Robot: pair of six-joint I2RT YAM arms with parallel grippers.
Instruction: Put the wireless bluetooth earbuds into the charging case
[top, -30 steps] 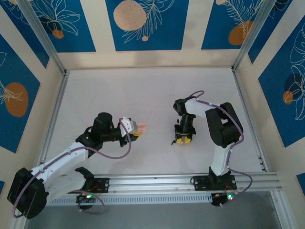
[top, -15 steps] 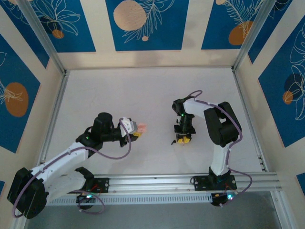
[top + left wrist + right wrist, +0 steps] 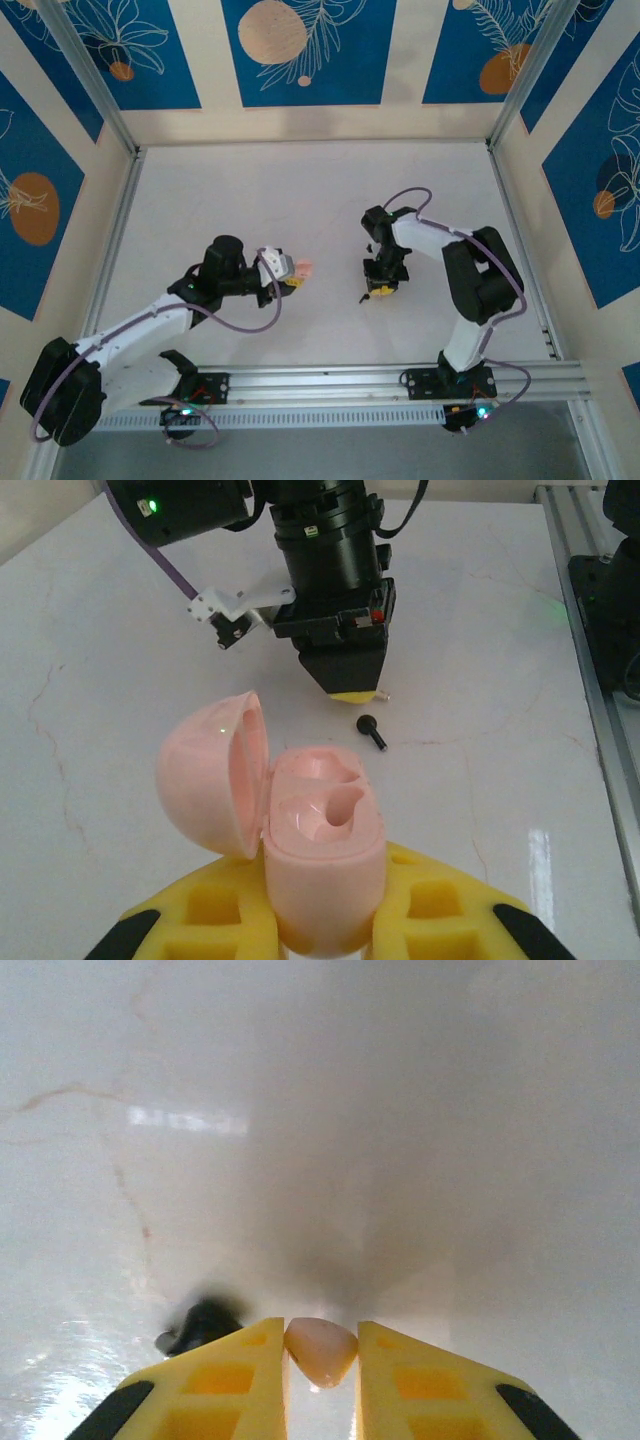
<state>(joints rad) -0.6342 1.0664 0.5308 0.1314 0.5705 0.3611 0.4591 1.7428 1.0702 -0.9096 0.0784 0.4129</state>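
One pale pink earbud [image 3: 320,1350] is pinched between the right fingers [image 3: 240,1375], low over the counter [image 3: 100,680], and the black earbud [image 3: 372,730] lies loose on the counter just beside them. The left fingers [image 3: 215,910] are clamped around the pink charging case [image 3: 320,840], lid flipped open.
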